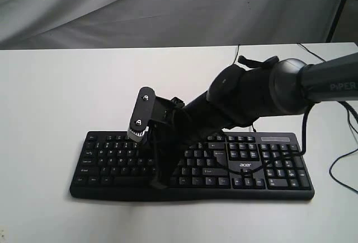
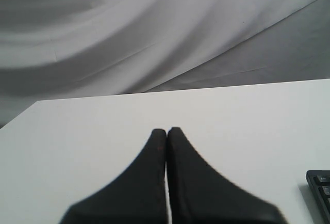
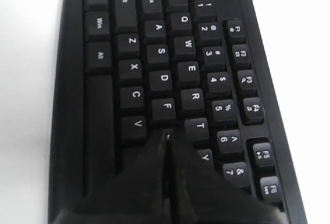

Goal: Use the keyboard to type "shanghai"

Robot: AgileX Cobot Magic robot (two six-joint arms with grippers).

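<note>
keyboard (image 1: pixel 263 170), one; closed jaws, two pairs

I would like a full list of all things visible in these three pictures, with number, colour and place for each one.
keyboard: one, black with white legends, on the near part of the table
table: one, white, fills the lower scene
cloth: one, grey, hangs behind the table
cables: at least two, thin and black, on the right side of the table
pole: one, black, slanted, far right behind the table
right arm: one, black and grey, reaches from the right over the keyboard
right gripper: one, black, shut, tips by the F and T keys
left gripper: one, black, shut, over bare table
</note>
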